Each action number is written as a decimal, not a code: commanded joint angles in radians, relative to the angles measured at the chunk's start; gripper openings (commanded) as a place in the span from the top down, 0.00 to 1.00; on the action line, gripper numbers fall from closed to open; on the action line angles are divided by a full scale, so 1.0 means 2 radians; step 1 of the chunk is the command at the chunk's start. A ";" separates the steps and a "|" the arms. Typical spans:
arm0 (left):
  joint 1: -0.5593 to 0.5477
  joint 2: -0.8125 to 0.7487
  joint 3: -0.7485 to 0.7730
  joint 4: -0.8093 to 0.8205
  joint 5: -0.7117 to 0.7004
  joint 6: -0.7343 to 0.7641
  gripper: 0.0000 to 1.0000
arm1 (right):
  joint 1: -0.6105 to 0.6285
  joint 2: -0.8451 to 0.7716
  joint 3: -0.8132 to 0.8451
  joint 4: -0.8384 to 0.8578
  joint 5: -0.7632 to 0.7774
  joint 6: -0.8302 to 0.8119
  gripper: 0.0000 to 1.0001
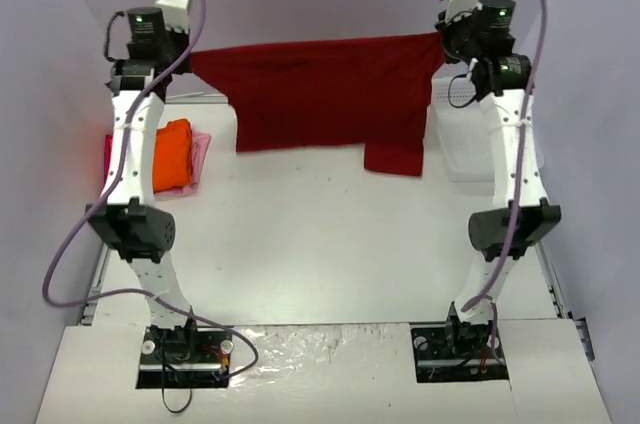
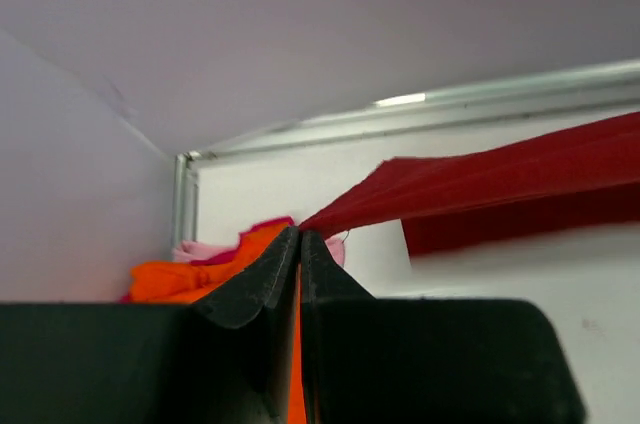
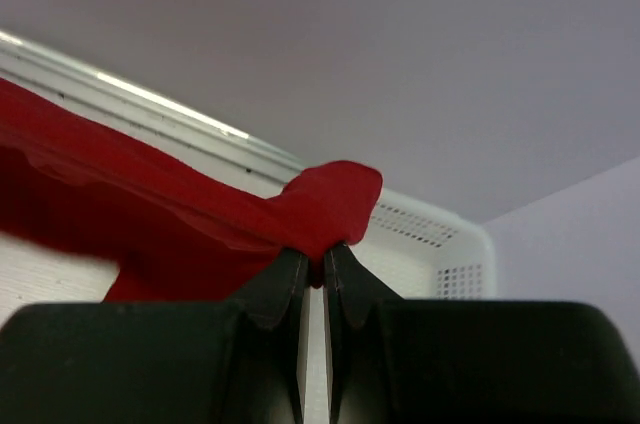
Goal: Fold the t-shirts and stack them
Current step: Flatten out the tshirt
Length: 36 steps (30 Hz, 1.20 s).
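The dark red t-shirt (image 1: 325, 94) hangs stretched between my two grippers at the far side of the table, its lower edge clear of the surface. My left gripper (image 1: 186, 57) is shut on its left corner (image 2: 420, 189). My right gripper (image 1: 443, 42) is shut on its right corner (image 3: 325, 204). The bright orange t-shirt (image 1: 172, 154) lies folded at the left on the pale pink t-shirt (image 1: 200, 149). Both also show in the left wrist view, orange (image 2: 190, 274) and pink (image 2: 205, 249).
The white mesh basket (image 1: 462, 149) stands at the far right, beside the right arm, and shows in the right wrist view (image 3: 440, 244). The table's metal edge rail (image 2: 420, 114) runs along the back.
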<state>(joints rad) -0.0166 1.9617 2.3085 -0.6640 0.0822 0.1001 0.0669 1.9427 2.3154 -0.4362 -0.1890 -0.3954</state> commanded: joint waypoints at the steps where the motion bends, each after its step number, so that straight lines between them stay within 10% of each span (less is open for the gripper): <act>1: 0.006 -0.152 0.028 -0.010 -0.008 -0.001 0.98 | -0.002 -0.132 -0.001 0.022 0.005 0.009 1.00; 13: 0.006 -0.475 -0.532 0.005 0.039 0.086 0.98 | -0.004 -0.495 -0.515 -0.001 -0.021 -0.004 1.00; 14: 0.006 -0.489 -0.556 -0.002 0.055 0.087 0.90 | -0.004 -0.510 -0.534 -0.026 -0.022 -0.008 0.87; 16: 0.006 -0.506 -0.616 -0.018 0.084 0.101 0.32 | -0.004 -0.546 -0.575 -0.049 -0.012 -0.009 0.54; 20: 0.006 -0.528 -0.627 -0.009 0.108 0.121 0.25 | -0.004 -0.569 -0.589 -0.049 0.012 -0.012 0.27; 27: 0.006 -0.404 -0.485 -0.038 0.113 0.114 0.32 | -0.005 -0.441 -0.526 -0.020 -0.003 0.001 0.28; 30: 0.006 -0.380 -0.475 -0.015 0.125 0.101 0.49 | -0.004 -0.406 -0.525 -0.009 -0.026 -0.002 0.33; 32: 0.006 -0.358 -0.484 -0.002 0.134 0.094 0.54 | -0.004 -0.387 -0.528 0.001 -0.035 -0.004 0.46; 35: 0.001 -0.320 -0.506 0.039 0.153 0.079 0.97 | -0.005 -0.329 -0.534 0.012 -0.053 -0.007 0.85; 36: -0.001 -0.307 -0.508 0.043 0.159 0.078 0.97 | -0.004 -0.315 -0.535 0.013 -0.059 -0.009 0.90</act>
<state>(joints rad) -0.0124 1.2877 1.3170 -0.6373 0.3431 0.2859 0.0650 1.2419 1.2469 -0.4500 -0.2501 -0.4107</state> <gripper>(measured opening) 0.060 0.142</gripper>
